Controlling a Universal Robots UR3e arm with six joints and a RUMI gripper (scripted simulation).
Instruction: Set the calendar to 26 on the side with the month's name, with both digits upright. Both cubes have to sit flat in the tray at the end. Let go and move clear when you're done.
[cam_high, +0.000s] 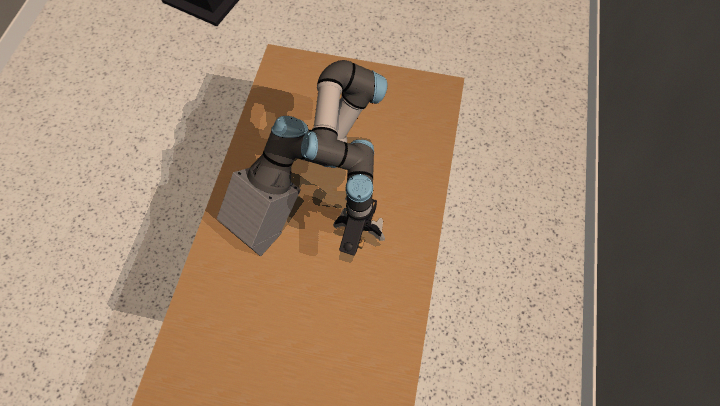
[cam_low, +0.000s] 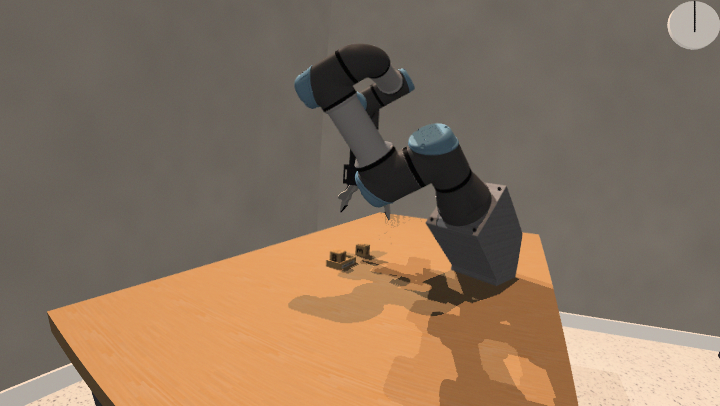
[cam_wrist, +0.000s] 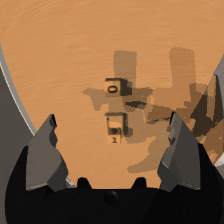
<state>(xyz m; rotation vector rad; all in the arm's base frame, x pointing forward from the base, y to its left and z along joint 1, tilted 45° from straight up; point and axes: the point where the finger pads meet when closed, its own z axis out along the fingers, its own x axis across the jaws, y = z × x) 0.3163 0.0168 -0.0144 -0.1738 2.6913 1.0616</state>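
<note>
I can't make out the month's name on the small wooden calendar tray (cam_low: 346, 264). One brown wooden cube (cam_low: 337, 256) sits in it; a second (cam_low: 362, 250) (cam_wrist: 113, 87) stands outside, nearby on the table. My black-and-grey two-jaw claw (cam_low: 365, 209) (cam_wrist: 112, 114) hangs above, wide open, holding nothing.

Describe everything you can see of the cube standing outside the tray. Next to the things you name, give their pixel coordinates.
The loose cube (cam_low: 362, 250) (cam_wrist: 113, 87) is small and tan with dark edges, wooden in look. A dark 0 marks its top, and a dark mark shows on one side. It sits flat on the table, apart from the tray (cam_low: 346, 264), and the open gripper (cam_wrist: 112, 114) does not touch it.
</note>
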